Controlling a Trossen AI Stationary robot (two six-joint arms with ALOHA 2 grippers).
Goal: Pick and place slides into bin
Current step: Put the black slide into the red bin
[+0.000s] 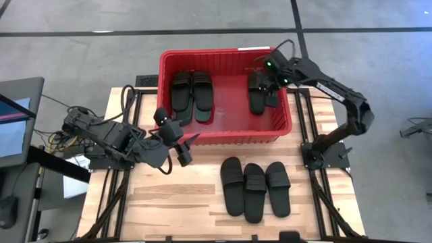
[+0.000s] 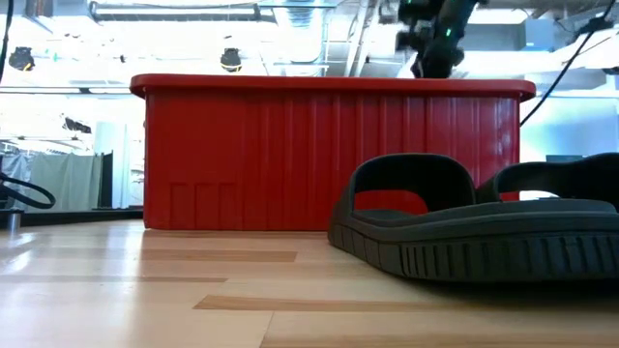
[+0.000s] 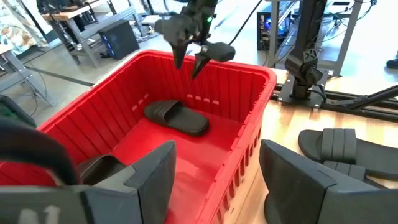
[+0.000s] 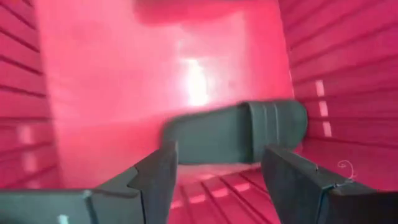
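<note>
Right gripper point(image 1: 271, 79) is hovering over the large red ribbed plastic bin point(image 1: 223, 136) at upper centre of the high view, fingers spread, pinching nothing. One black rubber slide point(image 4: 239, 132) is lying below it; a black pair point(image 1: 191, 93) is sitting bin-left. Three black slides point(image 1: 255, 187) are lying on the wooden table point(image 1: 169, 202), lower centre. Left gripper point(image 1: 177, 139) is waiting beside the bin wall, fingers apart.

Wooden table point(image 1: 175, 202); monitor point(image 1: 15, 118) at its side; grey floor point(image 1: 81, 47).
</note>
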